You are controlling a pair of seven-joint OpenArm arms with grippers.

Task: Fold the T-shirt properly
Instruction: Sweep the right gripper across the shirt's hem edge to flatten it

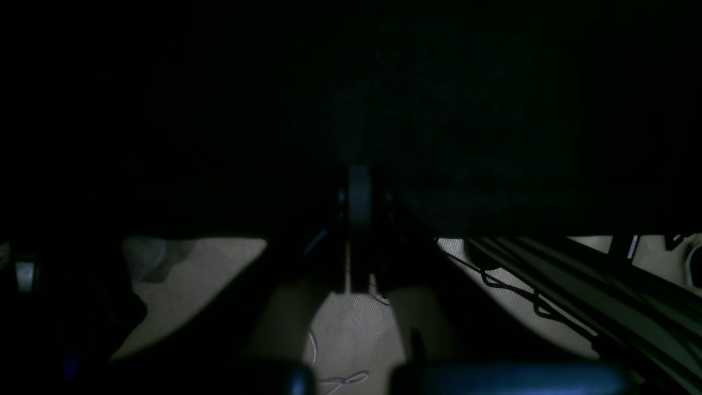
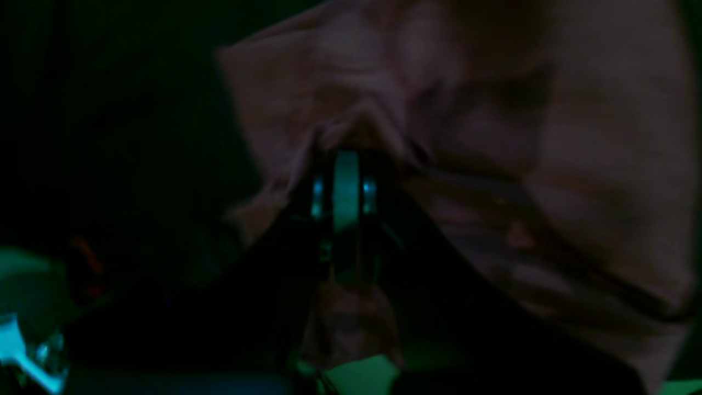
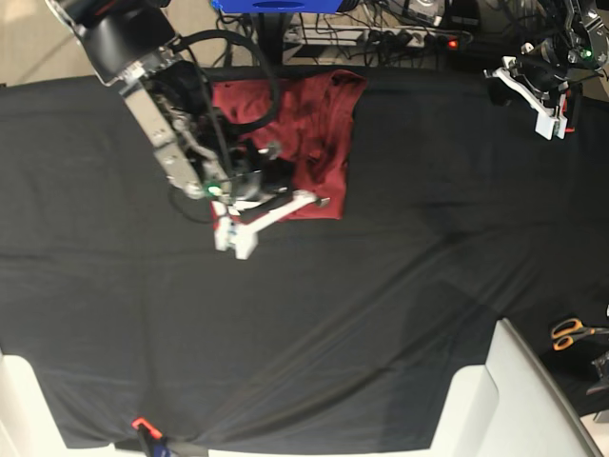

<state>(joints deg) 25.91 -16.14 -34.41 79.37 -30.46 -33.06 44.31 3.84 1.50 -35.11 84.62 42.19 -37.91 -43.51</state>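
Observation:
The brick-red T-shirt lies bunched and partly folded at the back of the table, left of centre. My right gripper reaches to its near edge. In the right wrist view the red fabric gathers in folds around the closed fingertips of that gripper, which is shut but empty. My left gripper hovers at the back right corner, far from the shirt. In the dim left wrist view this gripper is shut with nothing visible between its fingers.
A black cloth covers the table. Orange-handled scissors lie at the right edge. A white board rises at the front right. A power strip and cables run behind the table's back edge.

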